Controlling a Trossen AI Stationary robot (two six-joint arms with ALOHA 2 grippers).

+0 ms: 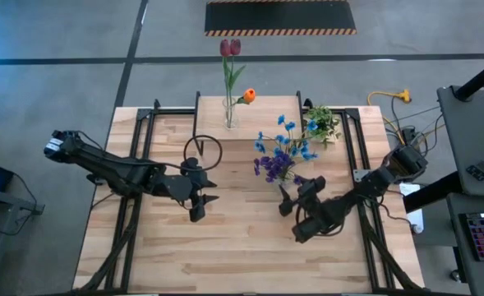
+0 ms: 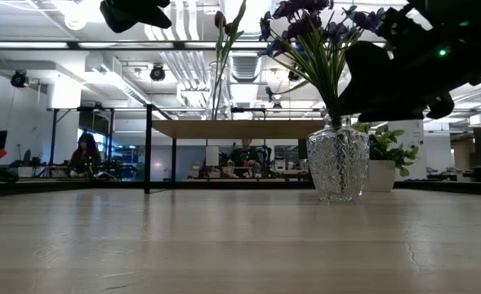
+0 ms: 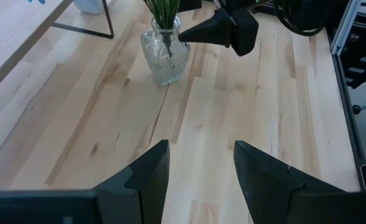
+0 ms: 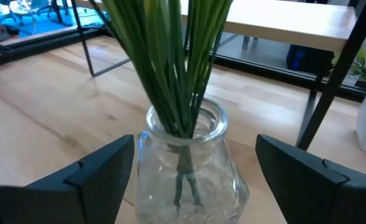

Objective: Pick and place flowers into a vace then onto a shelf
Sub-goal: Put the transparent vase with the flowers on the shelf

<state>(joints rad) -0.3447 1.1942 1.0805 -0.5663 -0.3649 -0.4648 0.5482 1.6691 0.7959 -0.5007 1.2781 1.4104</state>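
Reading this as the pick-up of the filled vase: my right gripper [image 4: 195, 180] sits spread wide, fingers flanking the clear textured glass vase [image 4: 186, 165] without touching. Purple and blue flowers [image 1: 281, 154] stand in it on the table, near the light wood shelf [image 1: 250, 108]. Next I close on the neck, then lift. Left gripper [image 3: 198, 177] waits apart, empty, mid-table

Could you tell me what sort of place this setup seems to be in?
Probably an open lab or workshop: exposed ceiling ducts, people at desks beyond the table, and a hazard-striped mat on the concrete floor.
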